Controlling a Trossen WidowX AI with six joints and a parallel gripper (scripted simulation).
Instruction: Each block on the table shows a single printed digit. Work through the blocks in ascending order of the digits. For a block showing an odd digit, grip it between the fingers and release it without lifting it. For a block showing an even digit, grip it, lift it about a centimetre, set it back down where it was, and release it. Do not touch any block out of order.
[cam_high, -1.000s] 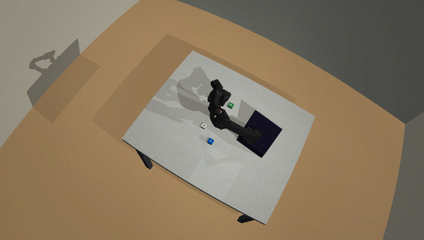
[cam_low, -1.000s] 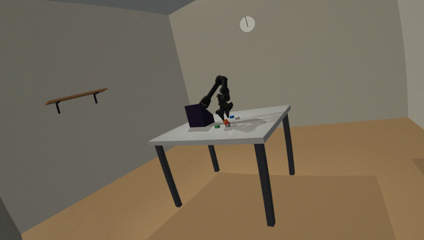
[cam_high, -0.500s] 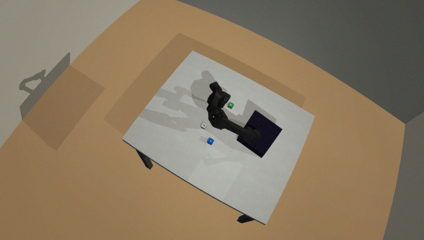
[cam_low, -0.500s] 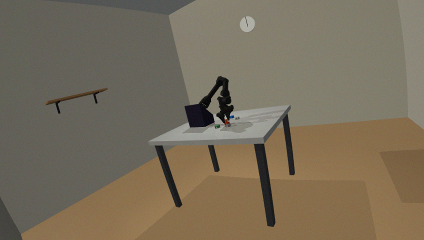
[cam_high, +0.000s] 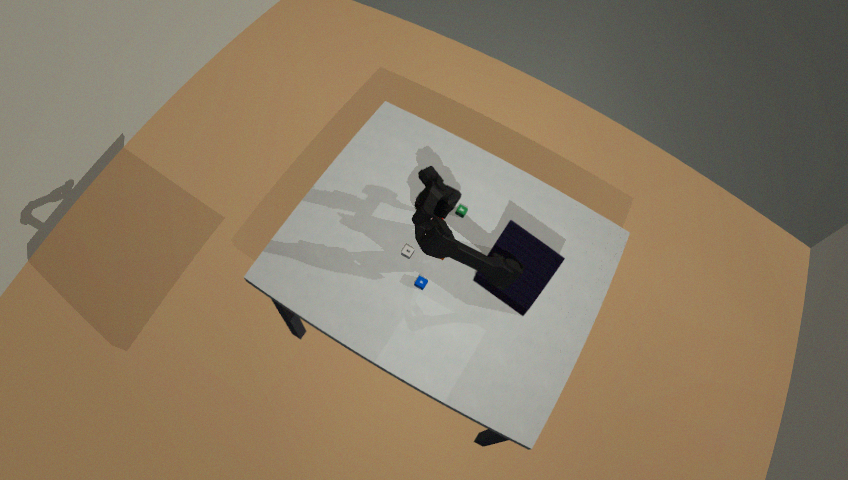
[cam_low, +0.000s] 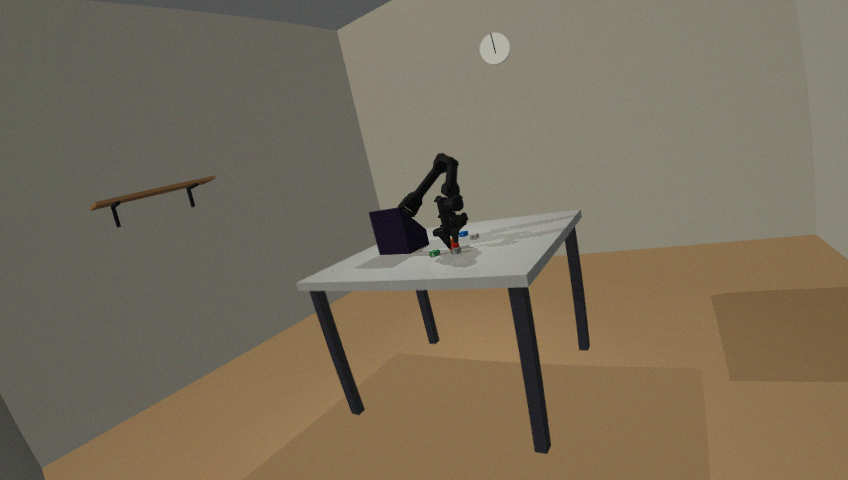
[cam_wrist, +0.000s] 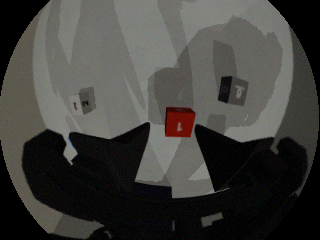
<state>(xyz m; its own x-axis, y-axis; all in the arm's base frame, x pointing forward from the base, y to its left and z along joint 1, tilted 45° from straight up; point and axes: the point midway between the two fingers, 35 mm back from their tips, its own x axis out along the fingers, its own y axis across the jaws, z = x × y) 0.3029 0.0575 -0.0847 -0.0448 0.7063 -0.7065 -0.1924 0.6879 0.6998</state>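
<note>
A red block (cam_wrist: 179, 123) (cam_low: 455, 245) with the digit 1 sits on the table between my gripper's fingertips (cam_wrist: 172, 127). My gripper is open; the right fingertip is very near the block and a gap shows at the left one. A white block (cam_wrist: 76, 104) (cam_high: 407, 251) (cam_low: 474, 236) shows a 2. A grey block (cam_wrist: 238, 91) (cam_low: 455, 251) stands right of the red one in the wrist view; its digit is unclear. A green block (cam_high: 461, 210) (cam_low: 435, 253) and a blue block (cam_high: 421, 282) (cam_low: 463, 233) have unreadable digits. The arm mostly hides an orange block (cam_high: 442, 258).
The arm's base stands on a dark purple box (cam_high: 538, 261) (cam_low: 392, 233) on the white table (cam_high: 553, 356) (cam_low: 487, 276). The green and grey blocks stand close to the fingers. The arm's shadow falls across the blocks.
</note>
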